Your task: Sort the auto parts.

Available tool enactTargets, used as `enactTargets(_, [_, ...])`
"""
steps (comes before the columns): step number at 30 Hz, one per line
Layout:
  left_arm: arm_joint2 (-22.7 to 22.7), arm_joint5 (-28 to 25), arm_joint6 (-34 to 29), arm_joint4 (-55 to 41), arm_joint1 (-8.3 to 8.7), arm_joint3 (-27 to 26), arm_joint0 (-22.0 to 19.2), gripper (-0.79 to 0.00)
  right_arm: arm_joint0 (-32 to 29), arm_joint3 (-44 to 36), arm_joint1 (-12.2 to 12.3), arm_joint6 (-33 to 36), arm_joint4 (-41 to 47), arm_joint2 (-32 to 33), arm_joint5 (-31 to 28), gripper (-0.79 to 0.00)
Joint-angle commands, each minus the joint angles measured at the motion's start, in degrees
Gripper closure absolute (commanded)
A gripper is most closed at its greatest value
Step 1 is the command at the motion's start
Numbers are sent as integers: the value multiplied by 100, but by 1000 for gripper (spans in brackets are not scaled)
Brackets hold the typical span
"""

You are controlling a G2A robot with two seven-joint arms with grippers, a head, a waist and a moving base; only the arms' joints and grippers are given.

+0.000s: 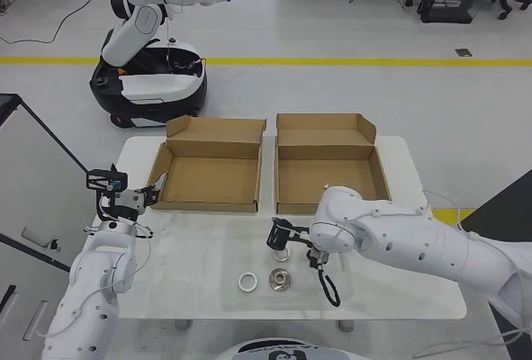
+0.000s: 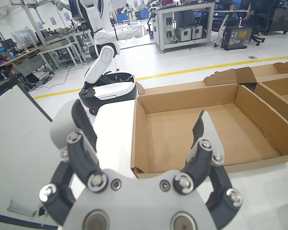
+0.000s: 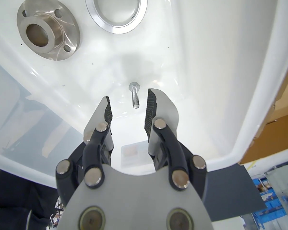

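Sorting looks barely begun: both cardboard boxes (image 1: 213, 180) at the table's (image 1: 193, 270) far edge sit empty, while bolt (image 3: 135, 96), flange (image 3: 48, 28) and ring (image 3: 116, 3) lie near its front edge. Right gripper (image 3: 129, 96) fingers are parted above the bolt, ungripped; left gripper (image 2: 139, 108) fingers gape wide, empty, at the left edge

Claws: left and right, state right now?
Left claw: open, empty, by a cardboard box.
Right claw: open, empty, above the bolt lying on the table.
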Motion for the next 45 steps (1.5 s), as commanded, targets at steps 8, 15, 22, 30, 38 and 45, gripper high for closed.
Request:
enactTargets(8, [0,0,0,0,0,0,0,-785,-129,202,-103,31,-80,47,-67,-329])
enactTargets(15, [0,0,0,0,0,0,0,-785,-188,341,-189,45,-100,100,-140,-320])
enactTargets(22, [0,0,0,0,0,0,0,-785,-234,530,-264,77,-110,127,-131,-277])
enactTargets(30, [0,0,0,0,0,0,0,-785,-230,584,-281,77,-103,124,-103,0])
enactTargets(38, [0,0,0,0,0,0,0,-785,-36,243,-139,77,174,207,18,0])
enactTargets(45, [0,0,0,0,0,0,0,-785,415,-330,175,77,1122,333,206,0])
